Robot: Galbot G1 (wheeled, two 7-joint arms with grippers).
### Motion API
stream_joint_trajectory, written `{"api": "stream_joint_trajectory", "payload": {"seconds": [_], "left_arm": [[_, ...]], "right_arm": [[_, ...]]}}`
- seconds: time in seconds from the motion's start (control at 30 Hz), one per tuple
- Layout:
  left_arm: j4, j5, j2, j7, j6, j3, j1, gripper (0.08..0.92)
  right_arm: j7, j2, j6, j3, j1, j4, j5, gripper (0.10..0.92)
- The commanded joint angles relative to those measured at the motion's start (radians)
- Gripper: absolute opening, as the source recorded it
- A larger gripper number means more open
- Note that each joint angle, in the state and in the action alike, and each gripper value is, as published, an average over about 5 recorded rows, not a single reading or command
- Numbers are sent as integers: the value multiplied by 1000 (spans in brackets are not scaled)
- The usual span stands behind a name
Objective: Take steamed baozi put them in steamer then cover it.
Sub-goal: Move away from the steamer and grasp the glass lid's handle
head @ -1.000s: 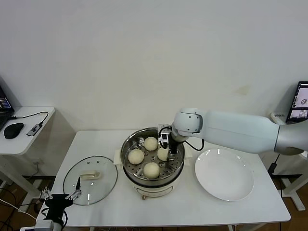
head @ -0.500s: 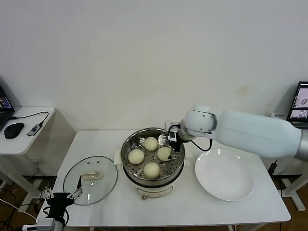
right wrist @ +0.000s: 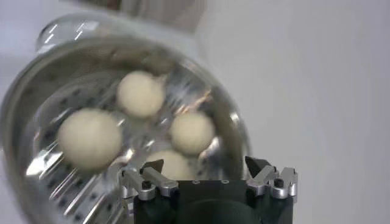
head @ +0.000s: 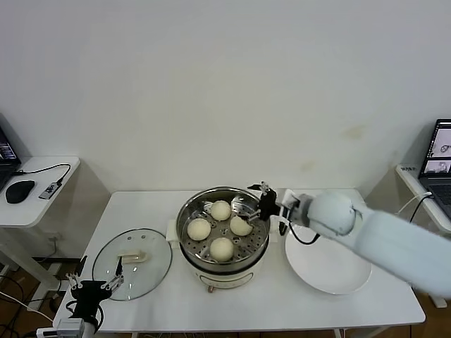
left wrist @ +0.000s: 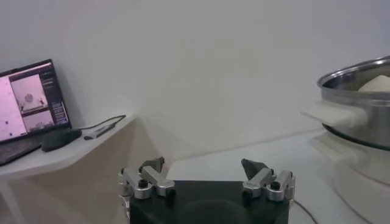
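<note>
The steamer [head: 182,224] stands mid-table with several cream baozi [head: 241,225] on its perforated tray. My right gripper [head: 262,201] hovers open and empty just over the pot's right rim, clear of the buns. Its wrist view looks down at the baozi [right wrist: 192,132] in the steamer [right wrist: 234,125], beyond the right gripper [right wrist: 206,165]. The glass cover [head: 151,271] lies flat on the table left of the pot, cream handle [head: 132,256] up. My left gripper [head: 95,287] waits open at the cover's near edge, empty; in its wrist view the left gripper [left wrist: 204,165] faces the wall, the steamer [left wrist: 359,103] at the right edge.
An empty white plate [head: 328,255] lies right of the pot, under my right forearm. A low side table [head: 35,197] with a mouse and cable stands at the left. A laptop [head: 440,148] shows at the right edge. The wall runs behind the table.
My right gripper has pulled up out of the steamer, leaving a baozi on the tray, and the arm has swung back over the plate. The left arm barely moved.
</note>
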Motion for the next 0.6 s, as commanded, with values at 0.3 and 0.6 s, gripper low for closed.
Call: {"api": "stream_joint_trajectory", "payload": {"seconds": [0.3, 0.6], "left_arm": [[2, 83, -15, -30, 12, 60, -5, 823], [110, 429, 13, -141, -34, 60, -46, 823]], "right_arm": [[-33, 510, 484, 1235, -1072, 80, -273, 823], [-87, 667, 498, 1439, -1273, 148, -316, 823]]}}
